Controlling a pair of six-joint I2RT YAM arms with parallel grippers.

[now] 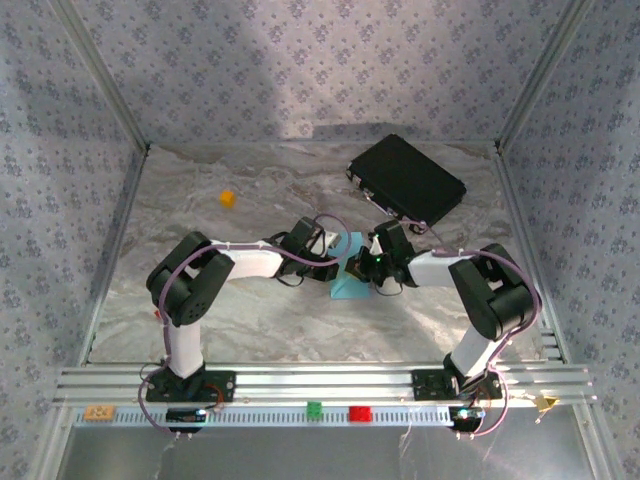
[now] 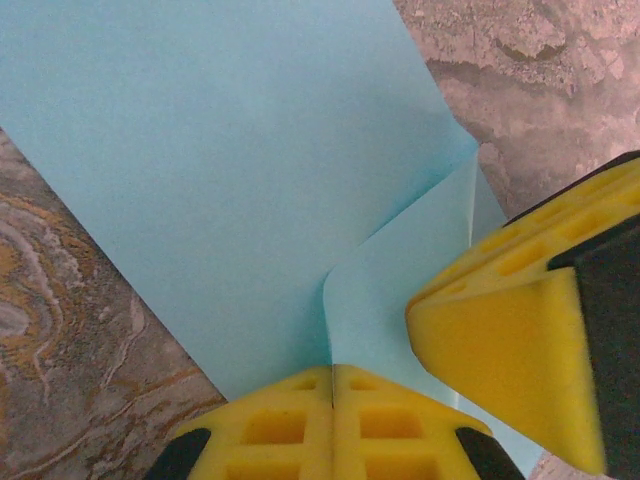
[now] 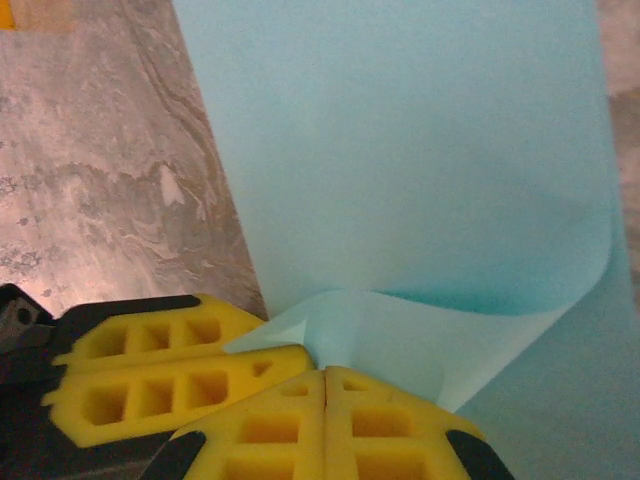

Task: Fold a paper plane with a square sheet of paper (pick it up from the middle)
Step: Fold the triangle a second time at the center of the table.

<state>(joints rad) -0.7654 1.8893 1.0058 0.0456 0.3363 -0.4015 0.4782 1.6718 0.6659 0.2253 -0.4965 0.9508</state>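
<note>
sheet: the light-blue sheet (image 1: 347, 291) lies on the table (image 1: 250, 310) on the near side of the black case (image 1: 405, 178), apart from it; most of it is flat, with one flap (image 2: 400, 290) lifted and curled back over the rest
left gripper (image 2: 332, 372): fingers pressed together with no gap; the flap's edge runs into their seam, so I read it as a pinch on the sheet
right gripper (image 3: 326, 372): fingers likewise closed tight, and the curled paper runs straight into the tips; it's holding the sheet
spacing: the grippers face each other from left and right over the middle of the sheet's length, so close that each one's yellow finger shows in the other's wrist view
step: looks like an early fold, with the flap being carried over the flat part; no dart shape yet
how: hold the left pinch about still while the right one moves to the right, so the curl rolls evenly; line the flap's edge up with the edge beneath before you flatten
crease: press down only once the edges match, then run one closed tip along the fold
risk: thin paper, so uneven pull skews the crease or tears at the pinch; the flat part is unweighted and may slide to the right
clutter: the orange cube (image 1: 227, 198) is well to the left of the black case, out of your path
</note>
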